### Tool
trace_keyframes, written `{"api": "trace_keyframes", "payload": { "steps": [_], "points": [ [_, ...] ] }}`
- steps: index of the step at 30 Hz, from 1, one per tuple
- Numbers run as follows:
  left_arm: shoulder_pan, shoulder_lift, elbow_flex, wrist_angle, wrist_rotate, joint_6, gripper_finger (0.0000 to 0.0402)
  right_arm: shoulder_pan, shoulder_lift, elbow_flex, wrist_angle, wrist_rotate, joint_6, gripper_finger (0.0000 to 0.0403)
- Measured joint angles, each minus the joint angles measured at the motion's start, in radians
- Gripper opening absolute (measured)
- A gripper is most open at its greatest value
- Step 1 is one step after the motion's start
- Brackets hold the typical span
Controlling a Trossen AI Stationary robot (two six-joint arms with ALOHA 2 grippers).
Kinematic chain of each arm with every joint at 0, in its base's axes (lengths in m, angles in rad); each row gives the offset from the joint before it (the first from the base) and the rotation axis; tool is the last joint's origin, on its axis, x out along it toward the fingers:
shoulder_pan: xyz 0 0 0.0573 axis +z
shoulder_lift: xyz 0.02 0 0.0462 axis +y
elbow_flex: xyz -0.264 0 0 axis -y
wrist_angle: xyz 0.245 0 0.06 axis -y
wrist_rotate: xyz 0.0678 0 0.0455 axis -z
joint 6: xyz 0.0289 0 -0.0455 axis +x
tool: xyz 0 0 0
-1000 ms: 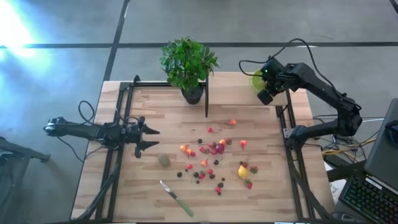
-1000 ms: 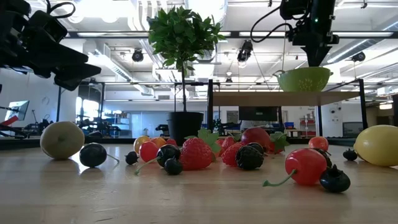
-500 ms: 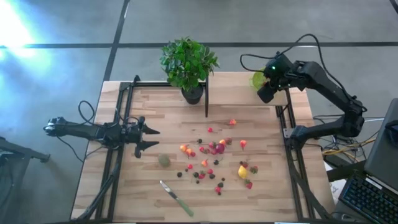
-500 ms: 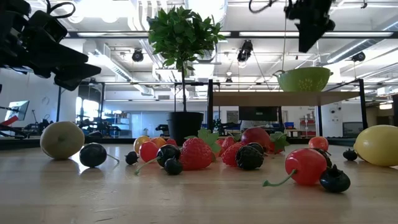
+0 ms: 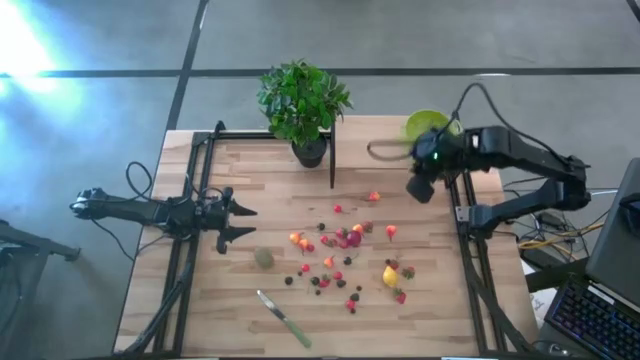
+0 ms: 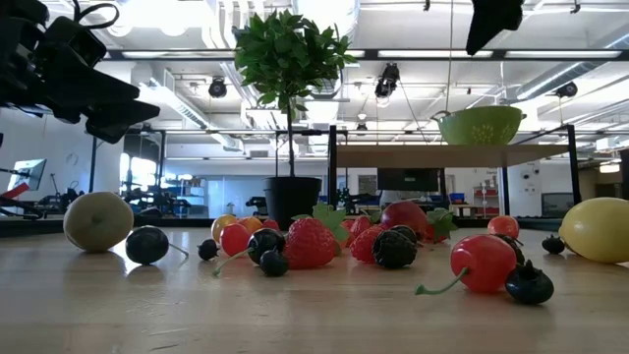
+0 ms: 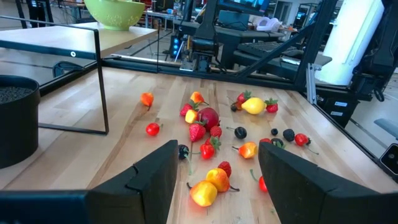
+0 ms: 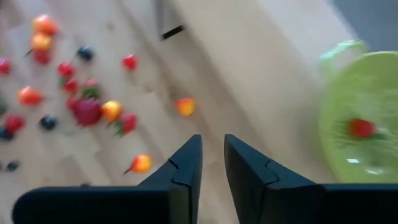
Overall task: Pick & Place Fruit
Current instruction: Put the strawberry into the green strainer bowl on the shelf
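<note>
Fruit (image 5: 345, 255) scattered mid-table, right arm empty between the bowl and the pile.

From my seat, the many small toy fruits, red and orange berries, dark berries and a yellow plastic lemon (image 5: 389, 275), lie loose on the pale wooden table (image 5: 270, 180), with the dull-green kiwi-like ball (image 5: 263, 257) a little apart toward the left gripper (image 5: 238, 222), which waits spread open at the table's left edge. Farther back, my right gripper (image 5: 420, 187) hangs above the boards, fingers nearly together and grasping nothing, between the pile and the lime-green round plastic bowl (image 5: 426, 125) at the far right corner; one red berry (image 8: 360, 128) already sits in it. I judge one drop is done; next I must open, reach a berry and pinch.
</note>
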State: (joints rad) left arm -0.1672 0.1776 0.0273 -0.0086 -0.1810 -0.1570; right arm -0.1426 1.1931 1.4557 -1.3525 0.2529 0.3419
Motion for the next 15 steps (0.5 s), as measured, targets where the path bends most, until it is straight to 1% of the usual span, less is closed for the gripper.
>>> {"api": "trace_keyframes", "payload": {
  "steps": [8,12,15],
  "points": [
    [0.0,0.0,0.0,0.0,0.0,0.0,0.0229,0.237,0.0,-0.088,0.001,0.0,0.107,0.0038],
    [0.0,0.0,0.0,0.0,0.0,0.0,0.0229,0.321,0.0,-0.14,0.001,-0.001,0.134,0.0042],
    [0.0,0.0,0.0,0.0,0.0,0.0,0.0229,0.362,0.0,-0.158,0.0,-0.014,0.159,0.0048]
  ]
}}
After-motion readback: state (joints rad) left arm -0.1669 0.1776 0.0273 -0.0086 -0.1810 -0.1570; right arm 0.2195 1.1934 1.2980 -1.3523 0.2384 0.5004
